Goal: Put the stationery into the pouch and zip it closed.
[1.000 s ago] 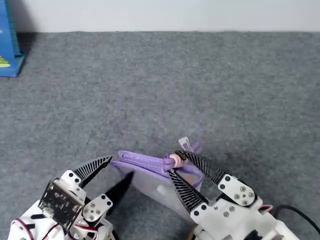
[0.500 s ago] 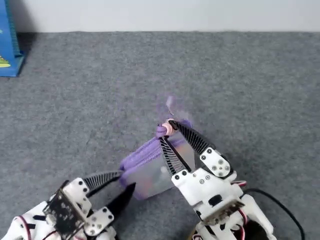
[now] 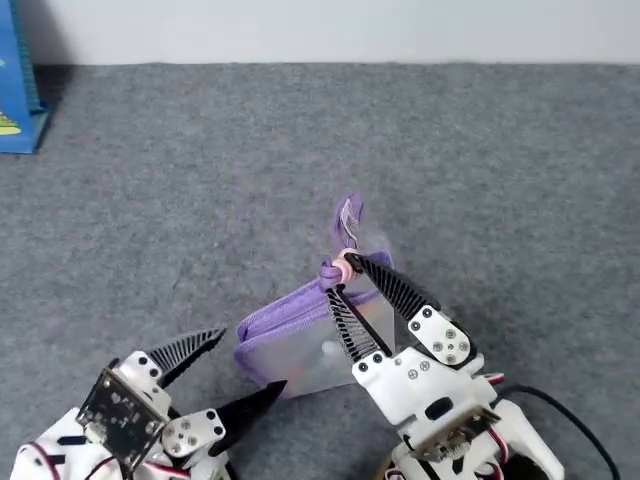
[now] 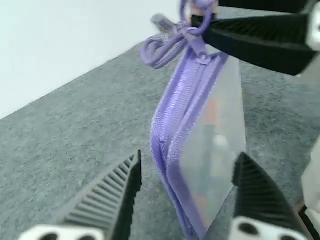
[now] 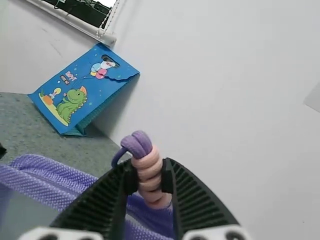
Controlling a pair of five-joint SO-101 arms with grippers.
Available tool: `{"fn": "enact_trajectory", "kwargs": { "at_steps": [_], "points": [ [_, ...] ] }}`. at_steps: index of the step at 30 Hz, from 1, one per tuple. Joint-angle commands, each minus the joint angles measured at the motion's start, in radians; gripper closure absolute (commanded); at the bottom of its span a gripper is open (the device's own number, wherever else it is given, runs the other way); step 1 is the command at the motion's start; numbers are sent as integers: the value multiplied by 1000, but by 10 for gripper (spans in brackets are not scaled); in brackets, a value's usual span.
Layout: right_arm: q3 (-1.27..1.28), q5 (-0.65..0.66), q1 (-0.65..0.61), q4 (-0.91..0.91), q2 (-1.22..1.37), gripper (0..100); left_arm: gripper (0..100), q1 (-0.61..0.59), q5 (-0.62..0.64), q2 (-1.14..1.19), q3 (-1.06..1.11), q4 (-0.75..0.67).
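Note:
A purple pouch (image 3: 290,335) with a clear side hangs in the air above the grey carpet, tilted up at one end. Stationery (image 3: 325,350) shows faintly through the clear side. My right gripper (image 3: 340,275) is shut on the pink and purple zipper pull (image 5: 145,167) at the raised end, with the pull's cord (image 3: 348,215) sticking out beyond it. The zip (image 4: 182,95) looks closed along the top edge. My left gripper (image 3: 252,362) is open at the pouch's low end. Its fingers (image 4: 122,192) stand on either side of the pouch (image 4: 210,145) without touching it.
A blue gift bag (image 3: 15,90) with a dinosaur print (image 5: 75,102) leans against the white wall at the far left. Grey carpet (image 3: 450,150) stretches open behind and to the right of the pouch.
My right gripper pulled the zipper-pull end away from the front, swinging the pouch to a slant. My left gripper drew back a little and its fingers spread wider.

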Motion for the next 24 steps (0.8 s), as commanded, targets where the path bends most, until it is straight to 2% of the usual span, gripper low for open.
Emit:
{"fn": "enact_trajectory", "kwargs": {
  "at_steps": [1, 6, 15, 19, 21, 24],
  "points": [
    [-43, 5, -7, 15, 5, 991, 694, -29, -15, -3, -38, 5],
    [-66, -51, -7, 25, 5, 991, 694, -31, -15, -3, -36, 0],
    [-192, -81, -117, 170, 5, 991, 694, -23, -12, -2, 128, -201],
    [-192, -78, -116, 176, 5, 991, 697, -23, -9, -2, 120, -209],
    [-192, -74, -114, 174, 5, 991, 731, -23, -9, -2, 113, -207],
    [-192, -72, -108, 170, 5, 991, 845, -23, -14, -2, 111, -207]
  ]
}}
